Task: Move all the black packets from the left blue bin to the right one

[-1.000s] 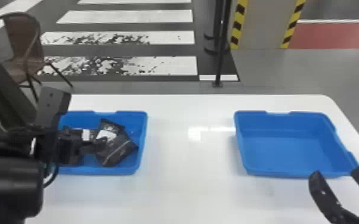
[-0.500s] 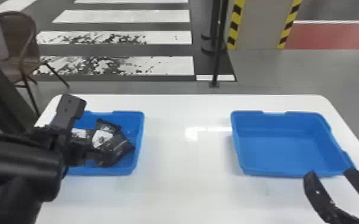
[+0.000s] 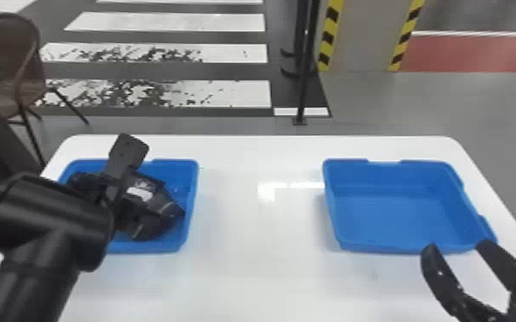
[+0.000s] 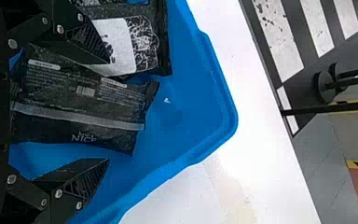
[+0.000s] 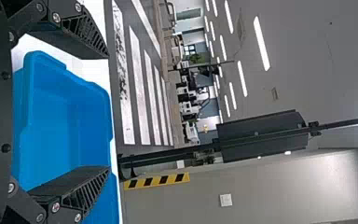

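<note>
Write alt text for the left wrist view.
The open left gripper hangs over a blue bin that holds black packets. One packet shows between its spread fingers; another, with a white label, lies next to it. Around the bin is a white table, with striped floor beyond.

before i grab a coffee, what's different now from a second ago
The left gripper has moved to the robot's right, over the left bin. It is open, and no packet has visibly been gripped or let go. The head view has shifted slightly too. The black packets are still in the left bin, and the right gripper still waits open by the right bin.
</note>
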